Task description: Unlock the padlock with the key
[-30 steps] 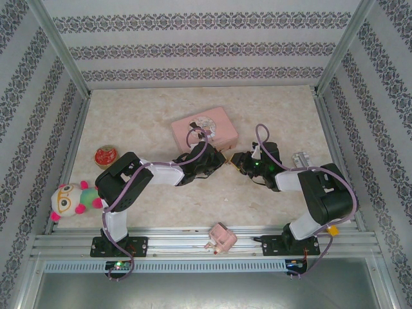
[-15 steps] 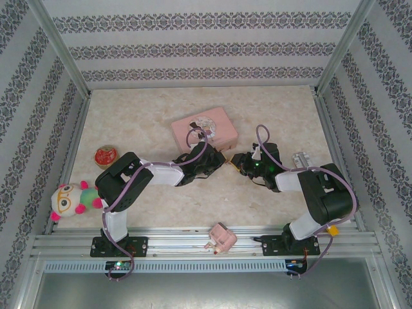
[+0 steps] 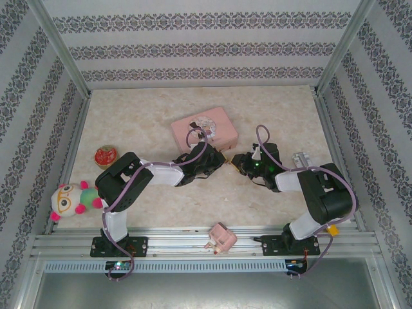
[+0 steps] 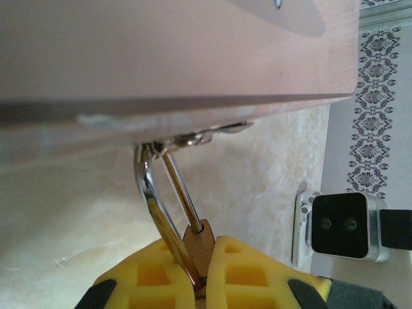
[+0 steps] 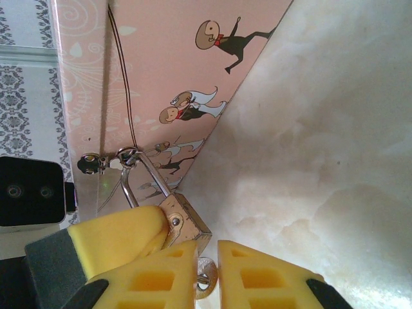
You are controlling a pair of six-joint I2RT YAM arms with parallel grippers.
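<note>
My left jaws are clenched on the padlock point(image 4: 201, 239), its brass body pinched between my yellow pads point(image 4: 248, 273) at the bottom of the left wrist view. Both legs of the silver shackle point(image 4: 151, 193) run up from the body and loop through the clasp point(image 4: 193, 137) on the side wall of the pink tin point(image 4: 174, 58). That puts the padlock hooked to the tin, just beside its wall and low over the desk point(image 4: 251, 187). My right jaws are nearly closed and grasp the key point(image 5: 205, 280), a small silvery piece in the narrow gap between their yellow tips. It sits right under the lower corner of the padlock, touching it or very nearly. I cannot tell whether its blade is in the keyhole. In the right wrist view one of my left pads lies against the padlock's side, and cartoon figures show on the tin's wall above it. From the top camera my left arm point(image 3: 161, 172) and right arm point(image 3: 302, 180) meet nose to nose just in front of the tin, near mid-desk. A red round thing point(image 3: 105, 156) and a plush toy point(image 3: 71, 199) lie well apart from them at the left edge
</note>
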